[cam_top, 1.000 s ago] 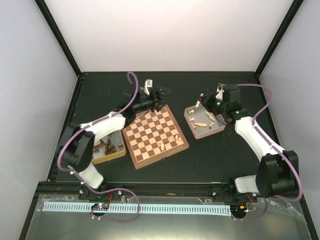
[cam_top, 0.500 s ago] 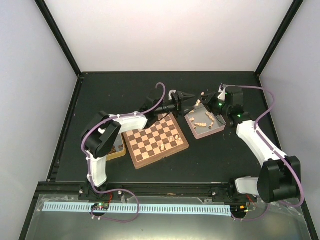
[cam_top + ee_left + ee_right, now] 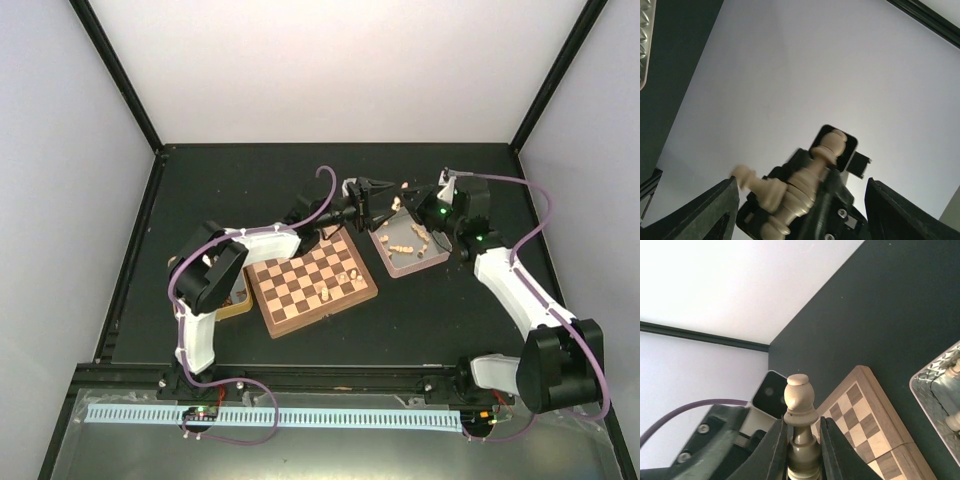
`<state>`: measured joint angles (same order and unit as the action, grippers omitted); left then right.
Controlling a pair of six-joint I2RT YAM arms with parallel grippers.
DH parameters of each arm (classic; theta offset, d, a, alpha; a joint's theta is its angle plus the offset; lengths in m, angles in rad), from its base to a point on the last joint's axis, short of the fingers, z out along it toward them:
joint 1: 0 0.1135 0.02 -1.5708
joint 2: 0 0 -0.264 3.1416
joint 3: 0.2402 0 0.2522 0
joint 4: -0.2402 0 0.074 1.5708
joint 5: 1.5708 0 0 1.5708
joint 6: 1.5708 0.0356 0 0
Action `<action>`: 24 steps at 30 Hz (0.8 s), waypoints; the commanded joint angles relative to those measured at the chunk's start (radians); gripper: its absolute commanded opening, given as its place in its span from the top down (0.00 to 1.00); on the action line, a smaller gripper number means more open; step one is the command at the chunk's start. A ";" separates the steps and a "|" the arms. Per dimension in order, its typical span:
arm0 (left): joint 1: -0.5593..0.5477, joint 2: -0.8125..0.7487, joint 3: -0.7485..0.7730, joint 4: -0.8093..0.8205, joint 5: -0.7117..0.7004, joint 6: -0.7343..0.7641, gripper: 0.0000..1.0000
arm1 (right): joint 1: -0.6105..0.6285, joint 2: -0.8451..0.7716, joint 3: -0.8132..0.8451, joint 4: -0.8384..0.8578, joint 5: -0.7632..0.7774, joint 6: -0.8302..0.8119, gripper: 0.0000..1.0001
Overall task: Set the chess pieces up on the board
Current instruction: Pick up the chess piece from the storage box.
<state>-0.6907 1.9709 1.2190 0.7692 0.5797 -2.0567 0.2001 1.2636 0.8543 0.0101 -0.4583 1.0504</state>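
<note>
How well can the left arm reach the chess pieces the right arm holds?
Likely yes. The left fingers stand open either side of the chess pieces, whose ends stick out bare from the right fingers.

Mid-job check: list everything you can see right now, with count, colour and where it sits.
board: one, tan and dark brown checks, reddish rim, table centre.
chess pieces on the board: a few, cream, towards its right side.
right tray: one, metal, right of the board.
loose cream pieces: several, in the right tray.
left tray: one, tan rim, left of the board, mostly hidden by the left arm.
held chess pieces: two, cream, a long one lying level and a smaller one sticking out beside it.
table: one, black.
left hand: black, open, facing the right hand.
right hand: black, shut on the held chess pieces.
</note>
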 commanded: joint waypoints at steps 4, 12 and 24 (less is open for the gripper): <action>-0.026 0.060 0.050 0.073 -0.033 -0.135 0.31 | -0.009 -0.046 -0.027 0.051 0.005 0.011 0.88; -0.032 0.085 0.081 0.090 -0.050 -0.160 0.39 | -0.011 -0.065 -0.061 0.064 0.009 0.011 0.89; -0.037 0.093 0.090 0.107 -0.061 -0.180 0.58 | -0.012 -0.075 -0.077 0.079 -0.022 0.017 0.89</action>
<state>-0.7158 2.0468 1.2644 0.7944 0.5442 -2.0693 0.1947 1.2102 0.7937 0.0753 -0.4618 1.0592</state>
